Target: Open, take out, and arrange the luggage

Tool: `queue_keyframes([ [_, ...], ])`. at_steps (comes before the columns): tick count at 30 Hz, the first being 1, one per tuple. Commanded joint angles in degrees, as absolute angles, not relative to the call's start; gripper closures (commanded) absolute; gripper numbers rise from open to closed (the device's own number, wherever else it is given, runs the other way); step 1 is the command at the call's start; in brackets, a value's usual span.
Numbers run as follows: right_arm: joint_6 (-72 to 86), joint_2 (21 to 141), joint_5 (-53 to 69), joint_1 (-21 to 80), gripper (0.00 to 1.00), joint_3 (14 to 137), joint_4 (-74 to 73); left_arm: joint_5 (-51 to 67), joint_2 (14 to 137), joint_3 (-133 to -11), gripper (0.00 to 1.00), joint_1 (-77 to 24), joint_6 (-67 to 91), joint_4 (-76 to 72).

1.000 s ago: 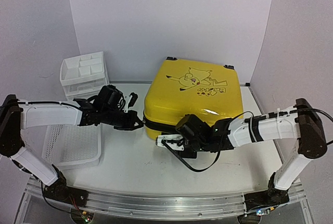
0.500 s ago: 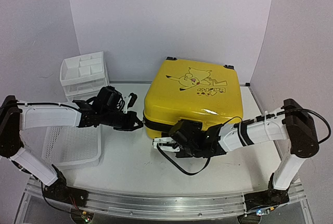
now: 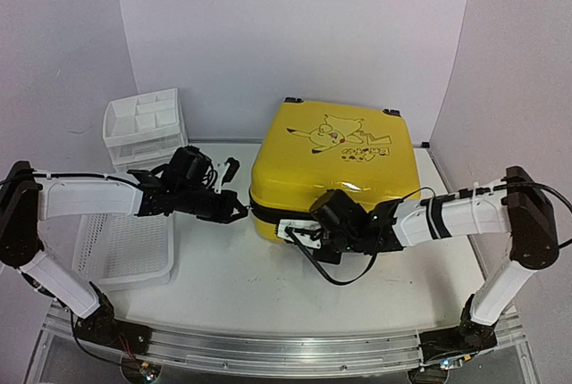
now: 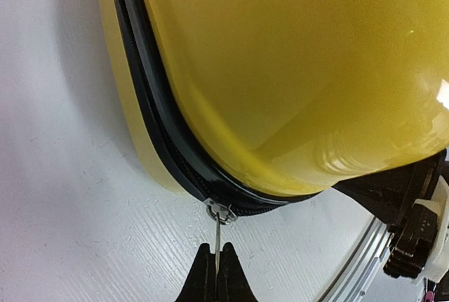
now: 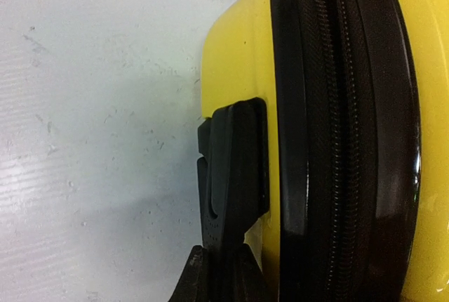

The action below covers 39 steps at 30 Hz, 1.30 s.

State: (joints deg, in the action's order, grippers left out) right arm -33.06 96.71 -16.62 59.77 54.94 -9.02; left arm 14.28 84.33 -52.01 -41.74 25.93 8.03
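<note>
The luggage (image 3: 331, 165) is lying shut, nothing out yet; the left gripper (image 4: 216, 274) is pinching the zipper pull (image 4: 219, 235) just ahead, the right gripper (image 5: 221, 281) clamping a black handle (image 5: 235, 168)

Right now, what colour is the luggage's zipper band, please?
Black zipper band, clearest in the right wrist view.

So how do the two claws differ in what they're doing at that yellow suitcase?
The left gripper is pinched shut on the suitcase's thin metal zipper pull, while the right gripper meets a chunky black plastic block on its shell; whether it clamps that is unclear. The left gripper works at the near left corner, the right gripper along the near face. Both sit low beside the black zipper band.
</note>
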Motion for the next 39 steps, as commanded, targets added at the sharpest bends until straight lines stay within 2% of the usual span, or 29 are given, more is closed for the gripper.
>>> queue_keyframes([
  [1,-32.68,91.54,-14.83,52.29,1.0,49.12,-31.51,11.33,86.55,-58.1,1.0,-38.2,21.5,9.69],
  [8,-34.88,83.36,-15.48,49.35,1.0,41.44,-38.13,11.3,92.74,-66.44,1.0,-36.12,17.01,12.21],
  [12,-33.39,80.32,-15.32,49.12,1.0,41.08,-39.05,11.96,98.42,-72.61,1.0,-35.83,13.66,12.13],
  [16,-32.66,78.11,-16.92,48.68,1.0,39.11,-39.45,7.66,105.1,-79.94,1.0,-35.67,10.37,11.34],
  [22,-32.79,72.42,-17.16,47.25,1.0,35.73,-36.59,2.89,116.29,-94.68,1.0,-32.97,7.65,10.51],
  [30,-31.42,65.48,-17.98,45.8,1.0,31.59,-32.05,-4.99,134.67,-120.23,1.0,-30.24,8.72,9.51],
  [33,-30.68,61.3,-17.88,45.79,1.0,30.36,-30.89,-3.25,141.0,-129.34,1.0,-29.06,10.47,7.51],
  [39,-29.12,58.41,-14.38,45.67,1.0,29.84,-29.46,9.54,153.47,-144.05,1.0,-28.06,15.33,0.52],
])
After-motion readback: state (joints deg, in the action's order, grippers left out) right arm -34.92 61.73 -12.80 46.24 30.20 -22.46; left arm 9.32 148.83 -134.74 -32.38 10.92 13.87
